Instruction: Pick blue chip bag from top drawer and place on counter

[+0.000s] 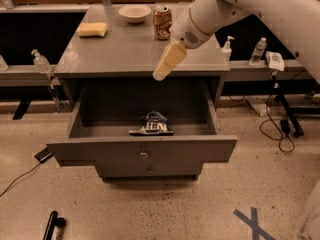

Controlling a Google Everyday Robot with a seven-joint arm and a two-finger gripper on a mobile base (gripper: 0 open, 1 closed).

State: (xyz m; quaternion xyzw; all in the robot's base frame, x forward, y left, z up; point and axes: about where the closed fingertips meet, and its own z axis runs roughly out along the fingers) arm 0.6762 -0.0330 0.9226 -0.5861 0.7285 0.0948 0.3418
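Gripper (161, 74) over counter (125, 49) front edge, state cannot be told; blue chip bag (152, 124) lies below it in open top drawer (140, 150)

The cream-coloured gripper (162, 71) hangs over the front edge of the smooth grey counter (120, 49), and its white arm (260, 9) is cut off by the top and right edges. The white lettering on the crinkled dark-blue chip bag (151, 124) is too blurred to read.
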